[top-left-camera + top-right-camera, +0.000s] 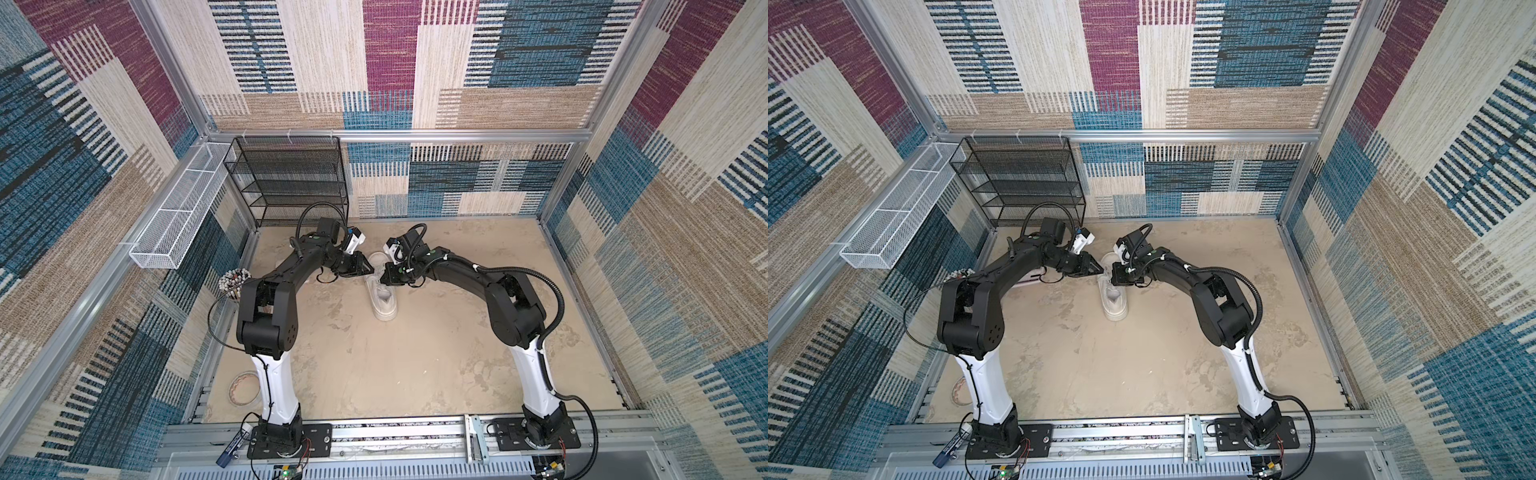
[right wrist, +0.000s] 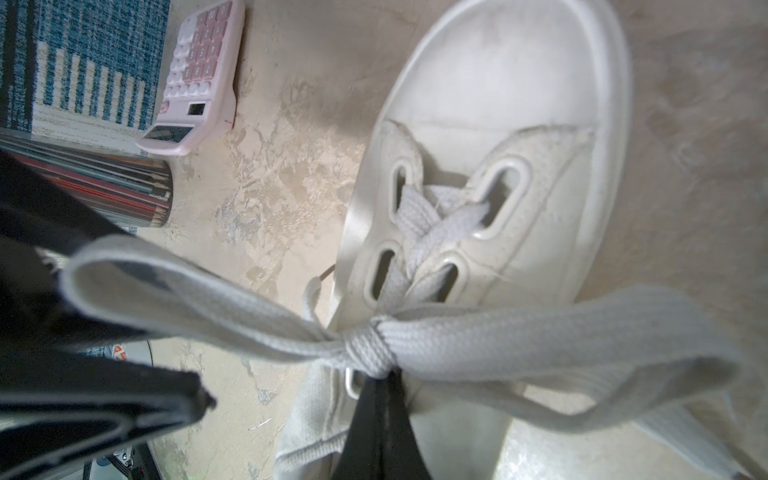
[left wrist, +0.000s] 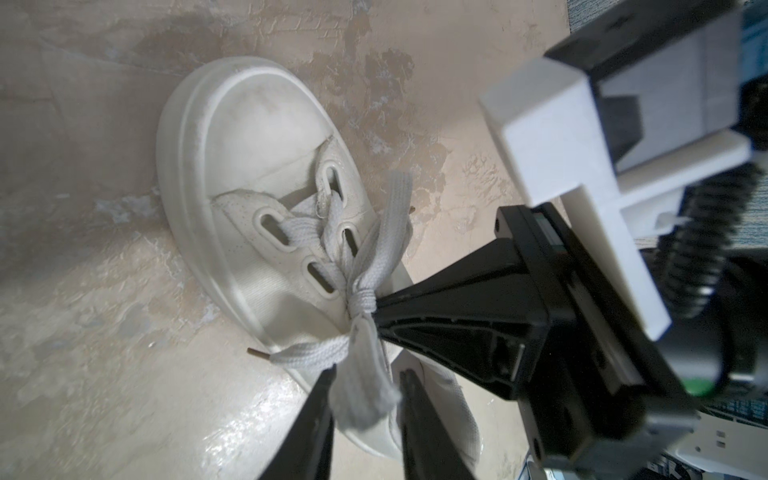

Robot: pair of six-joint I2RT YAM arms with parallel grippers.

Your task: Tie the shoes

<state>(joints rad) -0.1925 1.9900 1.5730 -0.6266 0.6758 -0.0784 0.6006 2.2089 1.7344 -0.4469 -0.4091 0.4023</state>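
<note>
While L arm [image 1: 286, 266] bends inward | end effector [image 3: 368, 374] pinches lace loop [image 3: 363, 401]

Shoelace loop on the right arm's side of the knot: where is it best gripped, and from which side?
Take the loop at its rounded outer end, coming from the right arm's side and pinching its flat faces. It stretches outward from the knot, where it is bunched and the shut right pincer sits.

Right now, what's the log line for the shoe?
left gripper: shut on lace loop | right gripper: shut, tip at knot
</note>
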